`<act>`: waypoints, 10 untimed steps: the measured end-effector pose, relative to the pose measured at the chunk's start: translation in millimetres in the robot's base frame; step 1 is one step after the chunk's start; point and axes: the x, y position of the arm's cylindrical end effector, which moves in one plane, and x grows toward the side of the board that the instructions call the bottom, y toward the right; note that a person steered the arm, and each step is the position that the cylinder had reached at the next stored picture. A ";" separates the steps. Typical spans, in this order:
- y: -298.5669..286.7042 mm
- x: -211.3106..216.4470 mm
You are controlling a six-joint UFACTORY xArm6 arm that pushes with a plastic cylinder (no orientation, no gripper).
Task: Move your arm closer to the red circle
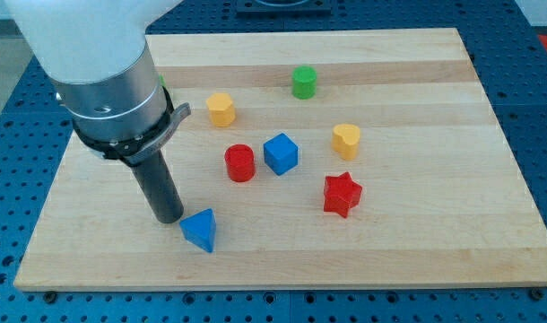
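Note:
The red circle (240,162) is a short red cylinder near the middle of the wooden board (417,242). My tip (167,218) is at the lower end of the dark rod, to the left of and below the red circle, about two block widths apart from it. The tip is just left of a blue triangle block (201,230), close to it; I cannot tell if they touch.
A blue cube (281,153) sits right of the red circle. A red star (342,194) lies lower right. A yellow hexagon (221,109) is above, a yellow heart (347,141) to the right, a green cylinder (303,82) near the top.

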 end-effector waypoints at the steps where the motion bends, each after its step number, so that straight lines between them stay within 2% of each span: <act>1: -4.4 -3.8; 5: -49.9 -17.3; 6: -56.0 -34.6; 7: -60.5 -76.9; 9: -53.7 -89.3; 10: -6.9 -97.4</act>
